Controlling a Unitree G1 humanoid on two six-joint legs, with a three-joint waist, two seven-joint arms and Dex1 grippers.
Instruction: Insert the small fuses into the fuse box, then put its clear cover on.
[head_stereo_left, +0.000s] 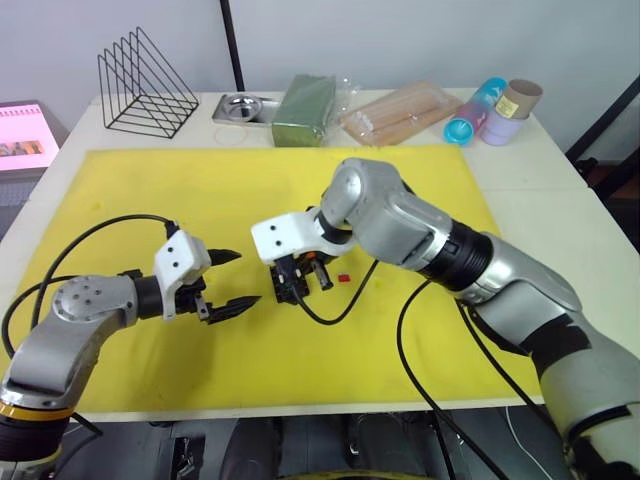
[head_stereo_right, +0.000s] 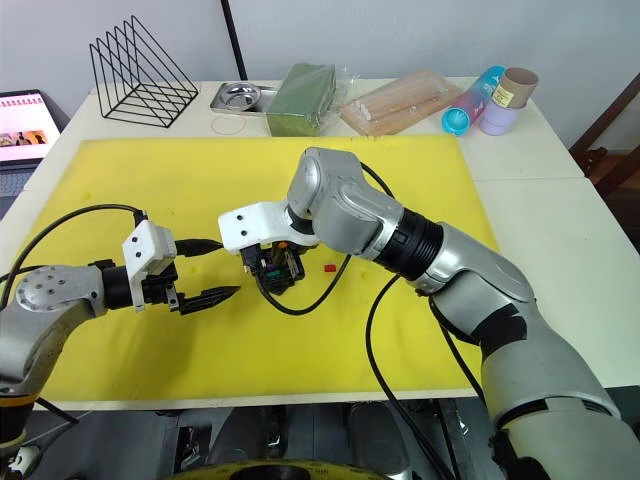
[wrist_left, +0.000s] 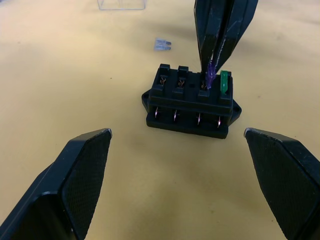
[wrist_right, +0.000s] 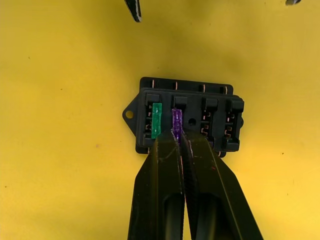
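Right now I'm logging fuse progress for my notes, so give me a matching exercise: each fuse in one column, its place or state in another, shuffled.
Column one:
1. green fuse
2. purple fuse
3. greyish fuse
4. red fuse

Column two:
A. lying on the yellow mat near the clear cover
B. seated in an end slot of the fuse box
C. pinched in the right gripper at the slot beside the green one
D. lying on the mat beside the right arm

Pairs: 1-B, 2-C, 3-A, 4-D

- No text, labels or nos. I can read anywhere.
- Screen (head_stereo_left: 25, 133) at my far left: pink page, writing too small to make out.
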